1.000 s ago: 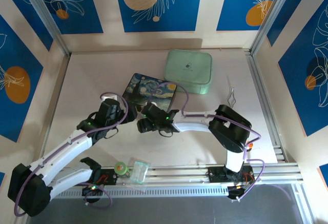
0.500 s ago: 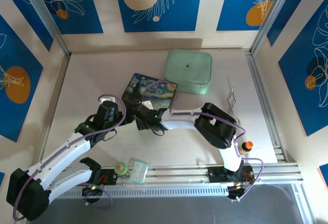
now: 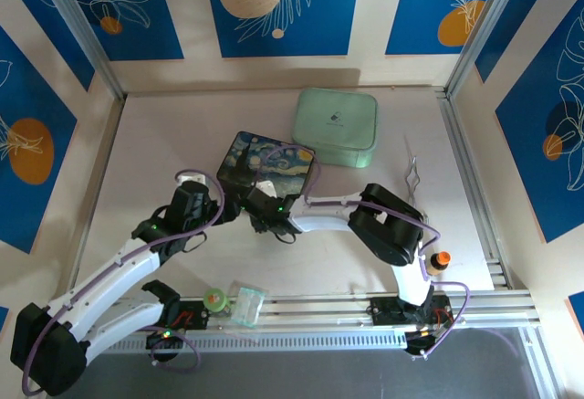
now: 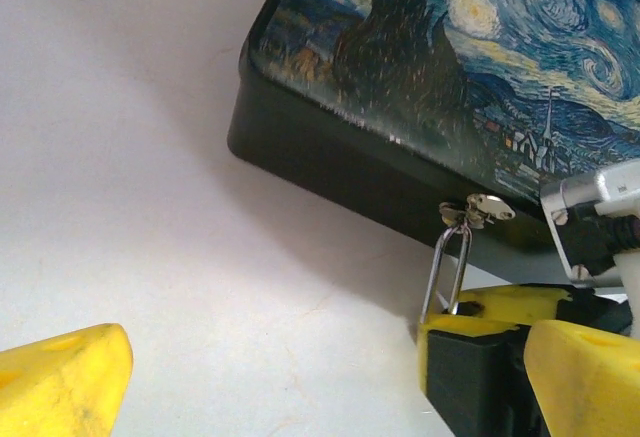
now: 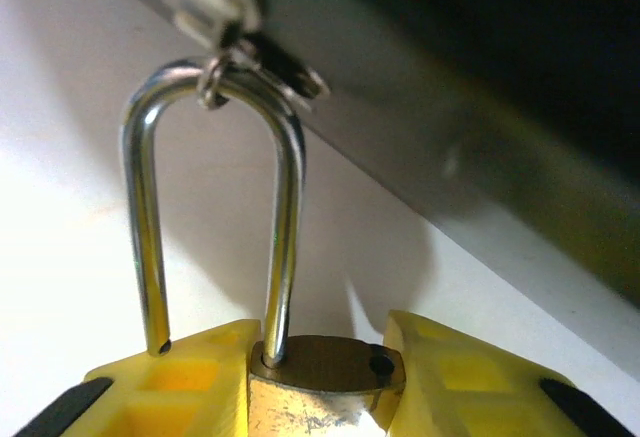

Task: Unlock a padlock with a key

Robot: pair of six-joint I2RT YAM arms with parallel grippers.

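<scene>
The padlock (image 5: pixel 322 389) has a brass body and a silvery shackle (image 5: pixel 284 207) that hangs through the latch on the front of the painted box (image 3: pixel 274 163). One end of the shackle stands free of the body. My right gripper (image 5: pixel 318 359) is shut on the padlock body, a yellow finger (image 5: pixel 465 382) against each side. In the left wrist view the shackle (image 4: pixel 447 267) rises from those fingers to the latch (image 4: pixel 478 210). My left gripper (image 4: pixel 325 382) stands wide open just left of the padlock, holding nothing. The key is hidden.
The box lies mid-table with a mint-green case (image 3: pixel 336 127) behind it. A thin scissors-like metal tool lies at the right. An orange-capped item (image 3: pixel 441 260) sits by the right arm. A small green roll (image 3: pixel 216 299) and a clear wrapper (image 3: pixel 247 304) rest on the front rail.
My right gripper has slid left to the box's front and its jaws have closed round the padlock body. The left gripper has stayed open and shifted slightly.
</scene>
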